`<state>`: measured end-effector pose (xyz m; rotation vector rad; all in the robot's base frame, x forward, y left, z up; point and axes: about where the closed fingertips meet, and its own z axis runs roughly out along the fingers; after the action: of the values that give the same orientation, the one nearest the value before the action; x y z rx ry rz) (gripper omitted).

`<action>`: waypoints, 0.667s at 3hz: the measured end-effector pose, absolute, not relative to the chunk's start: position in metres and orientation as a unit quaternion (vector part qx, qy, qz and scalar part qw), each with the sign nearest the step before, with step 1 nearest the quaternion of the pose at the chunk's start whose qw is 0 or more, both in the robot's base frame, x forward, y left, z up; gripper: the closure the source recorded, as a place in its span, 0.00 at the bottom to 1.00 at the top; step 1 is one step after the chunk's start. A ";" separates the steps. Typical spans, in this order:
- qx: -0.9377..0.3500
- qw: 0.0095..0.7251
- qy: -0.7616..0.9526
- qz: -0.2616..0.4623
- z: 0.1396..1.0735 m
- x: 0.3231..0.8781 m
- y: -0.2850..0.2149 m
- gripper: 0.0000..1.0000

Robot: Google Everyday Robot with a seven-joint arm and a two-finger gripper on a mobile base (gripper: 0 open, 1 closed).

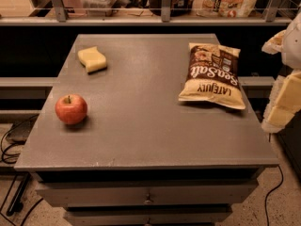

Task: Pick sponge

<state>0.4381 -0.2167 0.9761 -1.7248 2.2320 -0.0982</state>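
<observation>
The sponge (pixel 92 59) is a pale yellow foam block with wavy sides. It lies flat at the far left of the grey table top (pixel 146 126). My gripper (pixel 284 100) is at the right edge of the view, beyond the table's right side and far from the sponge. Its cream fingers (pixel 288 98) and white body show, partly cut off by the frame.
A red apple (pixel 71 109) stands at the table's left, nearer than the sponge. A brown-and-cream chip bag (pixel 211 76) lies at the far right. A shelf with a rail and several items (pixel 160 4) runs behind the table. Drawers (pixel 148 197) are below the front edge.
</observation>
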 end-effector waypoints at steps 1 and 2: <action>-0.604 0.163 0.780 -0.031 0.976 0.439 -0.215 0.00; -0.608 0.205 0.767 0.008 0.977 0.453 -0.199 0.00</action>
<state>0.4531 -0.1988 0.9774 -1.6947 2.1394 0.0236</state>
